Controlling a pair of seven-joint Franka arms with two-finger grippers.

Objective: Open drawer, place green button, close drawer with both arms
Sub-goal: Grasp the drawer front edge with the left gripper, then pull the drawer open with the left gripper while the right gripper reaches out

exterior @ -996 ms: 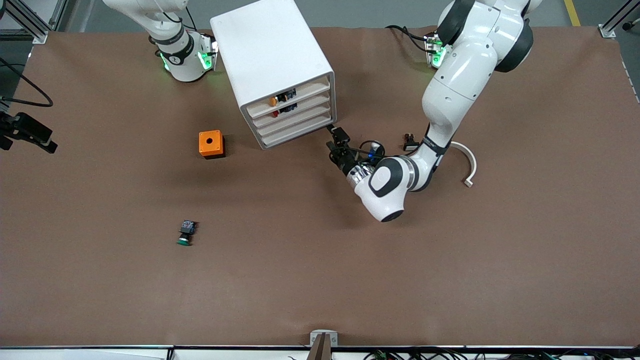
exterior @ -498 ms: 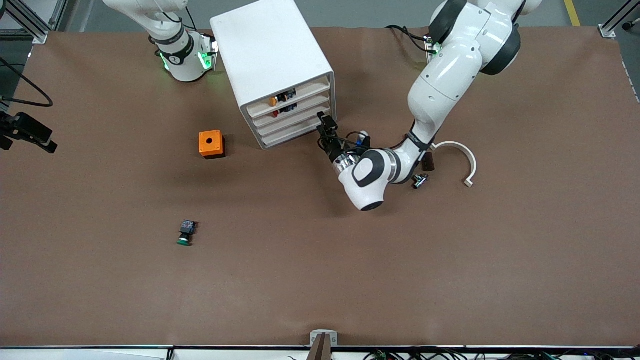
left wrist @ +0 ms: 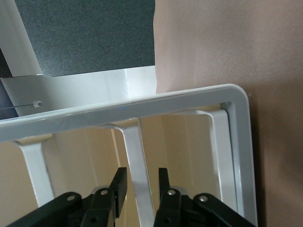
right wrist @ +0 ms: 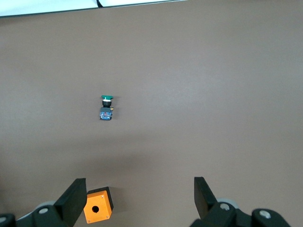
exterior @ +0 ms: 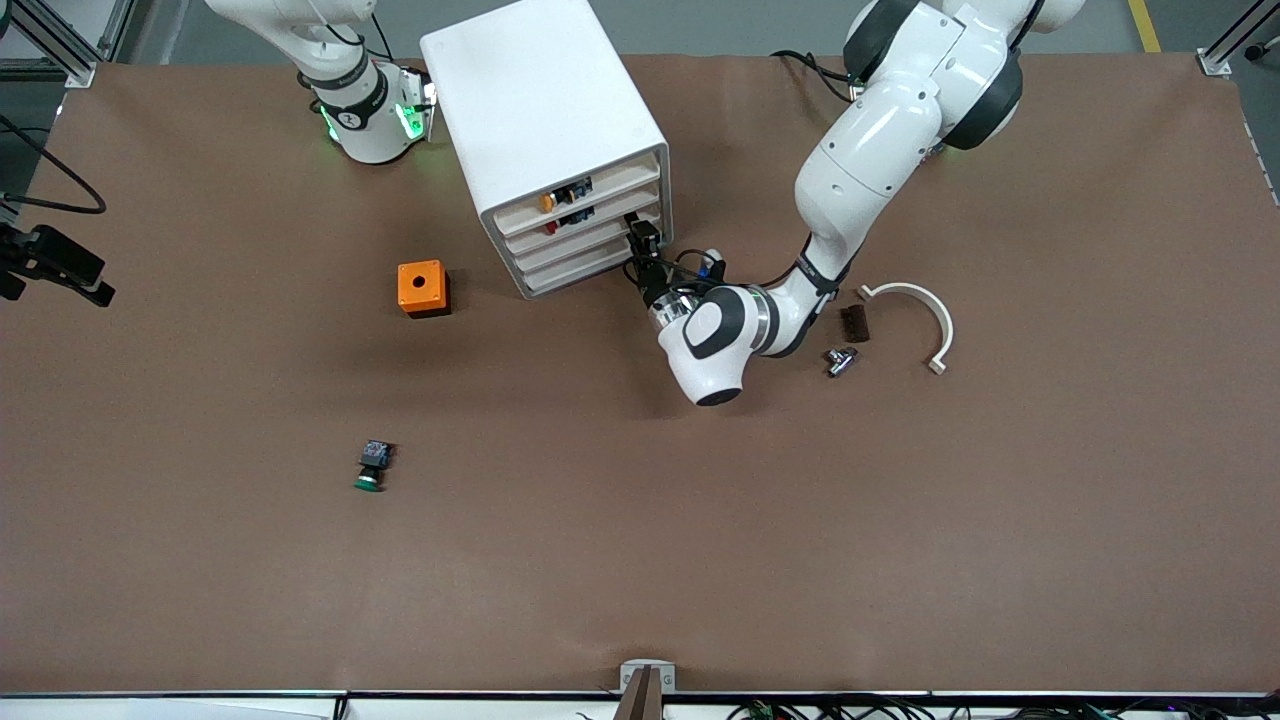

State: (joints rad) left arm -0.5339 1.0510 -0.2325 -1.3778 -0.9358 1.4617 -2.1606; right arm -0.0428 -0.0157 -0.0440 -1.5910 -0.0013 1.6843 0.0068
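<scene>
A: Button [exterior: 371,467]: green round cap, black-grey blocky body, lying on its side on bare table, well nearer the front camera than the orange cube [exterior: 422,288]. Long axis running toward that camera, cap end nearest it.

B: Drawer [exterior: 592,243]: third of four, white, shallow, shut. Left gripper [exterior: 643,240] at its end toward the left arm, fingers [left wrist: 119,185] closing around a white front rib, not yet pinching it. Right gripper [right wrist: 137,196] spread wide, waiting above the table.
</scene>
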